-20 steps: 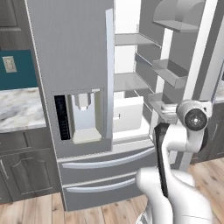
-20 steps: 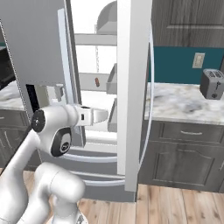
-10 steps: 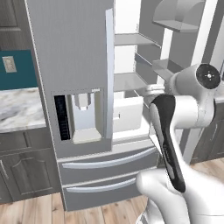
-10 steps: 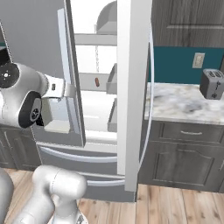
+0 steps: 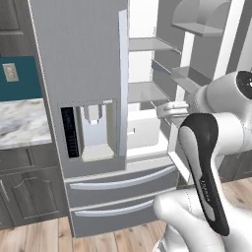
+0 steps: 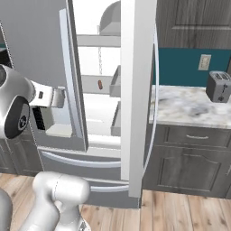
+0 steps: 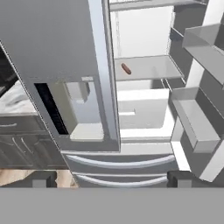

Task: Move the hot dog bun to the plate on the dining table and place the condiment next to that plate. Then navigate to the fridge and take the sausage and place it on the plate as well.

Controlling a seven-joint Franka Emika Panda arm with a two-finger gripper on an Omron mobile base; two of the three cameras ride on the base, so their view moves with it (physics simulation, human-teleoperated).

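Observation:
The fridge stands in front of me, its left door with the dispenser recess shut and its right door swung open. The sausage, small and reddish-brown, lies on a middle shelf of the white interior. My gripper is open and holds nothing. It hovers outside the opening, higher than the sausage and well short of it. The hot dog bun, plate, dining table and condiment are out of view.
Door bins jut from the open door on the right of the opening. Two bottom drawers are shut. A marble counter with a toaster lies right of the fridge, and another counter lies to its left.
The arm's elbow and upper joints have swung up and outward, while the hand stays in front of the open fridge. The gripper remains open; the base and fridge have not moved.

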